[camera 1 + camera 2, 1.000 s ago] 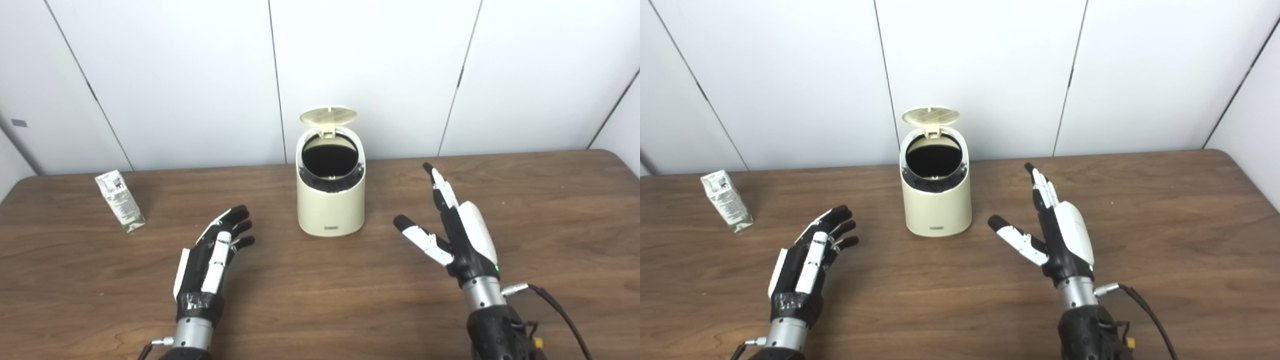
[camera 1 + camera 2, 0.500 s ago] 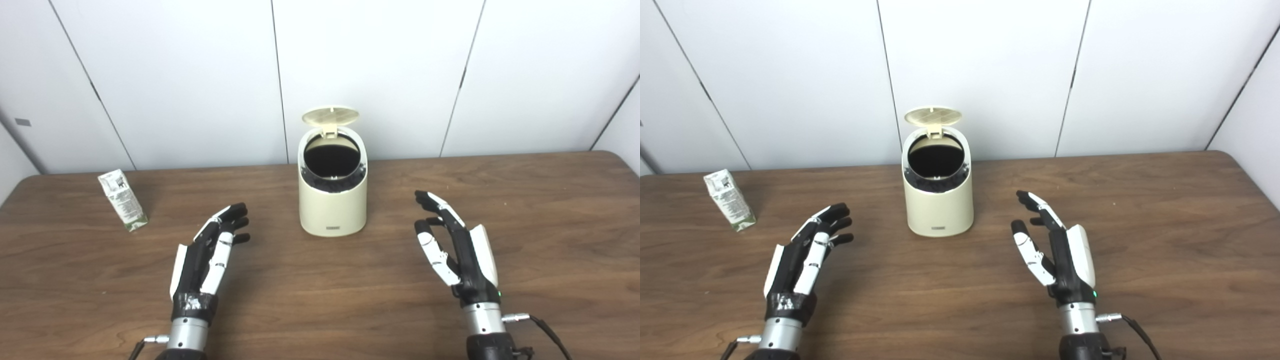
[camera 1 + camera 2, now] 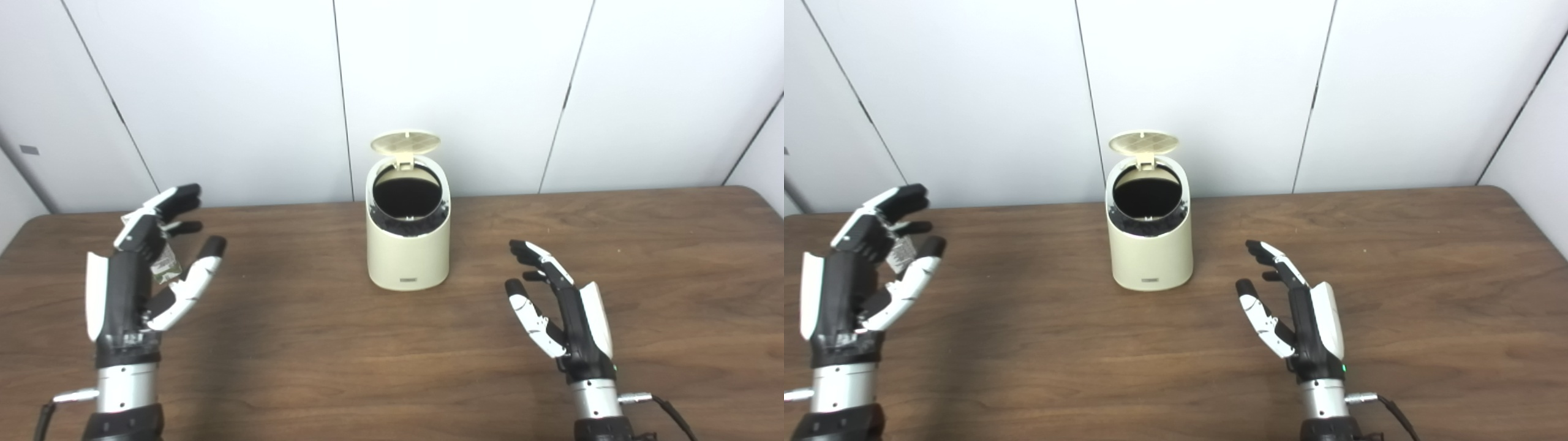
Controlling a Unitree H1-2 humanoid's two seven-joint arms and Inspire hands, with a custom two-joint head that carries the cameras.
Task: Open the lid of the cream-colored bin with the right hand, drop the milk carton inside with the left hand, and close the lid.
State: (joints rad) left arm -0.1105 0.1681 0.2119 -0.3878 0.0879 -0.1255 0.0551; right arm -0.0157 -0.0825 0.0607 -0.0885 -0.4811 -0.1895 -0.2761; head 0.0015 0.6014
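The cream-colored bin (image 3: 407, 257) stands at the middle of the table with its round lid (image 3: 405, 141) tipped up at the back, so the dark inside shows. My left hand (image 3: 131, 275) is raised at the far left, open with fingers spread. It stands in front of the milk carton (image 3: 164, 266), of which only a small white-and-green patch shows between fingers and thumb. I cannot tell whether the hand touches the carton. My right hand (image 3: 566, 312) is low at the front right of the bin, open and holding nothing.
The brown wooden table (image 3: 343, 343) runs across the whole view, with its back edge against white wall panels (image 3: 465, 73). A cable (image 3: 670, 410) trails from the right wrist.
My left hand has risen and swung left to the milk carton, now covering most of it. My right hand has barely moved; only its fingers have partly closed. The lid stays up.
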